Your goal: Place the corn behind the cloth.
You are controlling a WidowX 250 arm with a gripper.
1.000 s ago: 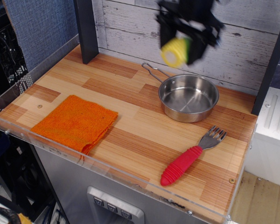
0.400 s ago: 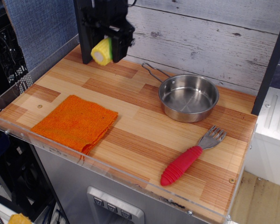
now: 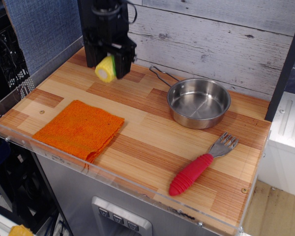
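The corn is a stubby yellow cob with a green husk side, held in my black gripper at the back left of the wooden tabletop. The gripper is shut on it and holds it a little above the wood. The orange knitted cloth lies flat at the front left, well in front of and slightly left of the corn. The gripper is apart from the cloth.
A steel pan with a wire handle stands at the back right. A fork with a red handle lies at the front right. A dark post stands just behind the gripper. A clear rim edges the table's front.
The gripper carried the corn from above the pan at the right to the back left, and has since lowered a little toward the table.
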